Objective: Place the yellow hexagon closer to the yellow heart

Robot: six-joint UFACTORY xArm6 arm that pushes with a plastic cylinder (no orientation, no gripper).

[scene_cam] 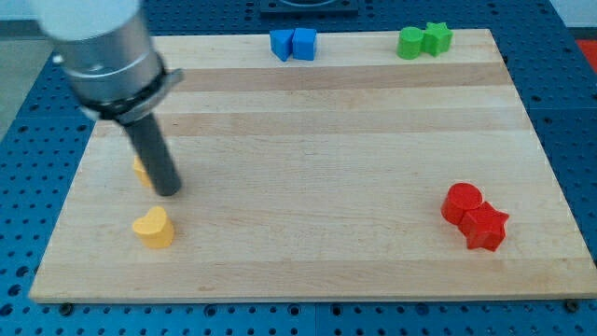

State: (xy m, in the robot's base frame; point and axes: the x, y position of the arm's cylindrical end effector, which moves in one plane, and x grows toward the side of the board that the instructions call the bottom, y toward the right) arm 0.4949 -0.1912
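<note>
No pincer, state unknowable. Tip (169, 192) touching yellow hexagon block (141, 169), mostly hidden at 10 o'clock. Best: reposition to 12, push toward 6, slow, stop near yellow heart block (154, 227).

Two yellow blocks (154, 227), two blue blocks (294, 44), two green blocks (424, 40), two red blocks (475, 217), one wooden board (326, 140)

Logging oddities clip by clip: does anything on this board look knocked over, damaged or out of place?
Nothing stands out. The blocks sit flat on the wooden board in tidy pairs: blue, green, red. The yellow heart lies alone at the view's lower left. My tip stands just above it, its rod hiding most of the yellow hexagon.
</note>
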